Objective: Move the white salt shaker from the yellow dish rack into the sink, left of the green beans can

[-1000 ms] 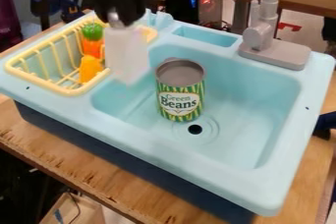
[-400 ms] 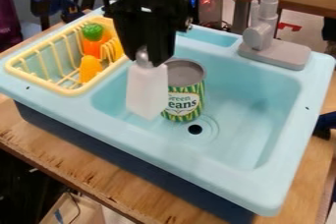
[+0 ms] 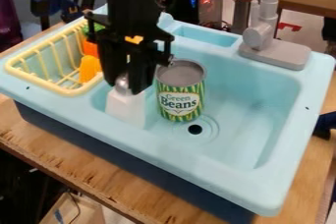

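My black gripper hangs over the left part of the light blue sink, pointing down. It is shut on the silver top of a white bottle, which stands upright at the sink's left end; whether its base touches the floor of the basin cannot be told. Just right of the bottle is a green beans can, upright, with its grey top facing up.
At the left, a yellow rack holds an orange toy piece and other toy food partly behind the gripper. A grey faucet rises from the back right rim. The drain lies in front of the can.
The gripper and the white bottle came into the basin from the upper left, lowering, then shifted a little left, uncovering the can's label. The can has stayed put.
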Robot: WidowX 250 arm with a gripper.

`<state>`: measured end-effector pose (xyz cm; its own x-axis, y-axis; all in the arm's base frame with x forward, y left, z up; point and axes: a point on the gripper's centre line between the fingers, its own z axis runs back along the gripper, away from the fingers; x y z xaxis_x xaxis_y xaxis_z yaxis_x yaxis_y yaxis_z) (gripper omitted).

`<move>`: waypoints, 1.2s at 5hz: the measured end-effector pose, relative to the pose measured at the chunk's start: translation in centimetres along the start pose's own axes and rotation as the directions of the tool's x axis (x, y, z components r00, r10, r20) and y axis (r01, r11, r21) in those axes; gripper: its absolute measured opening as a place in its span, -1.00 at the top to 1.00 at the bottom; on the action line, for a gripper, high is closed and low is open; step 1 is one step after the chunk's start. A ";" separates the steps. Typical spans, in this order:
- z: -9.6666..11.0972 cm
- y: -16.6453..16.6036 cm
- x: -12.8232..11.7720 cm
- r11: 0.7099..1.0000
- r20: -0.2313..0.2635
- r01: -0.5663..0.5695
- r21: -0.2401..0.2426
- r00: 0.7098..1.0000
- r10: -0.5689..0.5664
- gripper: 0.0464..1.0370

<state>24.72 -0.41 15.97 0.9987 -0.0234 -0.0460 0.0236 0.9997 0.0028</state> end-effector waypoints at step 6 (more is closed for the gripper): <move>2.3 1.9 1.0 0.999 0.052 -0.044 -0.012 0.998 0.044 -0.93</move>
<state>25.91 1.47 18.19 0.9998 0.0208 0.0064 -0.0207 0.9998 -0.0074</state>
